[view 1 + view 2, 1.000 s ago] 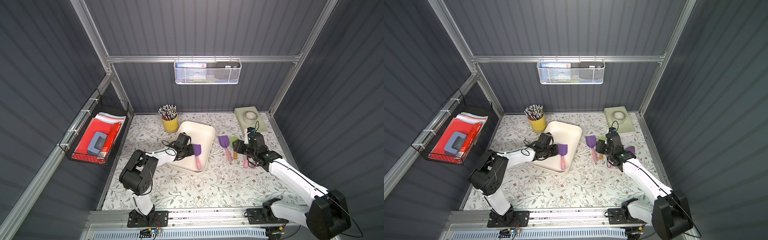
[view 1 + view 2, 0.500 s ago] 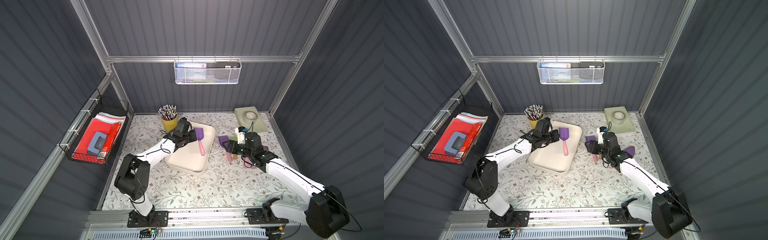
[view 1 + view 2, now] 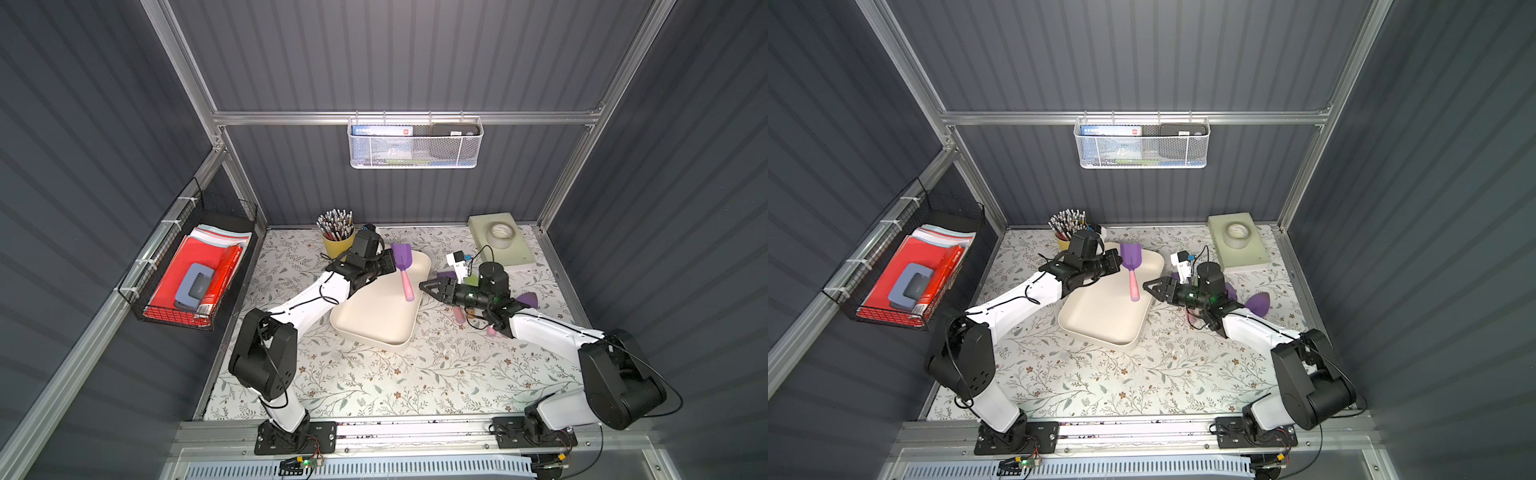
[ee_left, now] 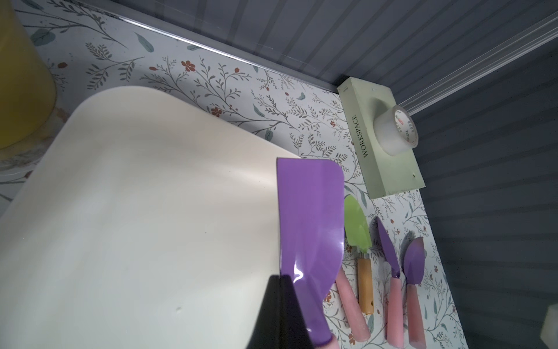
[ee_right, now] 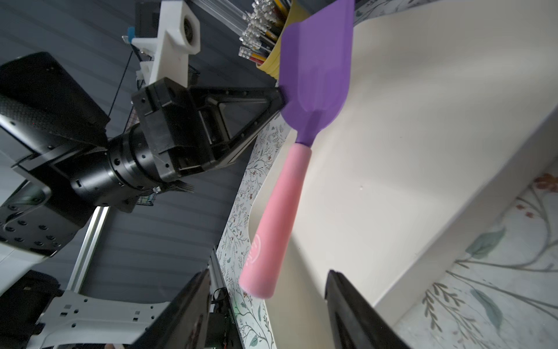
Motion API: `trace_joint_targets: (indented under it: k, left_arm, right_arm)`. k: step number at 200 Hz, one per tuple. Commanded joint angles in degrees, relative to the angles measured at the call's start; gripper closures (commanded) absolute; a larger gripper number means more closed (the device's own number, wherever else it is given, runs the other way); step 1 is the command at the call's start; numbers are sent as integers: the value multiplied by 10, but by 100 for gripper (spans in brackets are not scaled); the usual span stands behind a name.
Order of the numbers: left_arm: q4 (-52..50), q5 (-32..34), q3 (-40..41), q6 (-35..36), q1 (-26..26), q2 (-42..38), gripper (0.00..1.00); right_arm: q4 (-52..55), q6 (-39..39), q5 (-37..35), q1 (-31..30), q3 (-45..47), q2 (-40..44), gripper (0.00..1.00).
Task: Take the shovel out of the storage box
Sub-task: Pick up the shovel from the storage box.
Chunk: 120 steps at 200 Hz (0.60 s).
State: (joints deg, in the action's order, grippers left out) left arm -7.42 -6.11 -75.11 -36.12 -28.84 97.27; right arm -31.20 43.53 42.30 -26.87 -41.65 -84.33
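Floral tabletop (image 3: 374, 374), smooth cream storage box (image 3: 374, 318), glossy purple shovel (image 3: 404, 276)

This was a robot lab test cell dressed as a desk corner. Grey ribbed wall panels (image 3: 415, 54) sat in an aluminium frame (image 3: 291, 118), and a left arm (image 3: 307, 307) and a right arm (image 3: 548, 336) were bolted to a front rail (image 3: 415, 430). A floral table cover (image 3: 395, 374), a pencil cup (image 3: 337, 245), a mesh wall basket (image 3: 415, 149) and a wire basket (image 3: 178, 318) of red folders gave the office look.

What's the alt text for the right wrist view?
Left fingers pinch the purple blade of a pink-handled shovel, holding it over the cream box. Right fingers stand open in the foreground, either side of the handle's end.
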Motion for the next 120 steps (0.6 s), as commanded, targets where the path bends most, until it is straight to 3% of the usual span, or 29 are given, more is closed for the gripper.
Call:
trace_joint_targets:
  k: [1, 84, 120]
  left_arm:
    - [17, -20, -22, 3, -3, 5, 100]
    - [30, -36, -12, -5, -2, 5, 100]
    - [31, -39, -5, -6, -3, 5, 100]
  right_arm:
    - [-72, 34, 46, -10, -4, -24, 35]
    - [-100, 38, 48, -44, -54, -97, 37]
    - [-95, 37, 39, -45, -63, -107, 56]
